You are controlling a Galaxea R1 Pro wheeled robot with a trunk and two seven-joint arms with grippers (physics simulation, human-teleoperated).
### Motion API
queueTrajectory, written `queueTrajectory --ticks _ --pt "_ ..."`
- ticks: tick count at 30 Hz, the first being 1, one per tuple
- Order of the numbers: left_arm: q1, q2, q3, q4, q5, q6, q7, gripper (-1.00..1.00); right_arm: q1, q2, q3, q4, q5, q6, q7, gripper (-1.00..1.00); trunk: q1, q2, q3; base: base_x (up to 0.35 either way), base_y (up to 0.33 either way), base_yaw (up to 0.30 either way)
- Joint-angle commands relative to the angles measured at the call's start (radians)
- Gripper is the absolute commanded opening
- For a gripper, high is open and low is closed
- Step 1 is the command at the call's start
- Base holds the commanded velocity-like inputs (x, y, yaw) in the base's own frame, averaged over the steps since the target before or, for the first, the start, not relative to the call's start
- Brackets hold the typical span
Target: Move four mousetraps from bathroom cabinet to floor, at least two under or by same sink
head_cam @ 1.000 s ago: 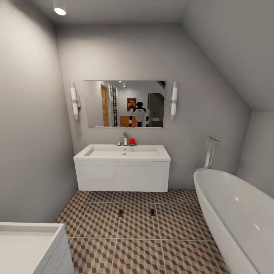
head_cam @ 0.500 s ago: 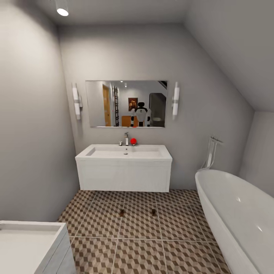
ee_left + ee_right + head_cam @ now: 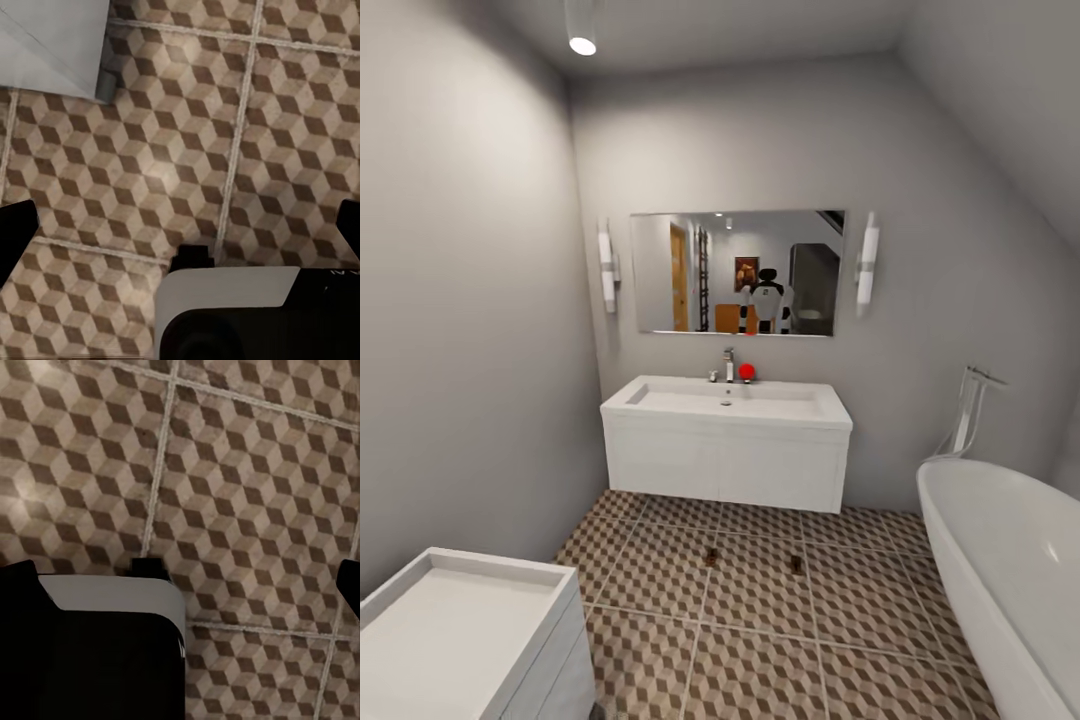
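Note:
Two small brown mousetraps (image 3: 711,555) (image 3: 797,565) lie on the cube-patterned bathroom floor (image 3: 760,640), just in front of the white wall-hung vanity with the sink (image 3: 726,403). They are too small to make out in detail. The cabinet is out of direct view; something orange-brown shows behind my reflection in the mirror (image 3: 738,272). My left gripper (image 3: 180,232) hangs open over bare tiles (image 3: 172,150), nothing between its black fingers (image 3: 15,240). Over the tiles (image 3: 225,472) my right gripper (image 3: 180,581) is open too, and holds nothing.
A white oval bathtub (image 3: 1010,570) fills the right side, with a chrome tap (image 3: 970,410) at its head. A white drawer unit (image 3: 460,630) stands close at the lower left; its corner (image 3: 52,37) shows in the left wrist view. A red ball (image 3: 746,372) sits by the faucet (image 3: 728,364).
The whole head picture has shifted: sink, mirror and tub now sit further right, so the camera has turned left. The two mousetraps lie where they were on the floor.

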Motion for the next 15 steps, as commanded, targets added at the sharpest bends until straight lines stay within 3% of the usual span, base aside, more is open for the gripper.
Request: queueTrajectory --ticks 1,15 --pt "0.000 -0.001 -0.009 0.000 0.008 -0.004 0.002 1.00 -0.001 0.000 0.008 0.004 -0.010 -0.006 -0.001 1.00 0.000 -0.001 -0.001 0.000 0.000 0.279" --pt "0.002 -0.003 -0.007 0.000 0.010 -0.008 0.003 1.00 -0.001 0.001 0.009 0.004 -0.010 -0.006 -0.001 1.00 0.000 -0.001 -0.001 0.000 0.000 0.281"
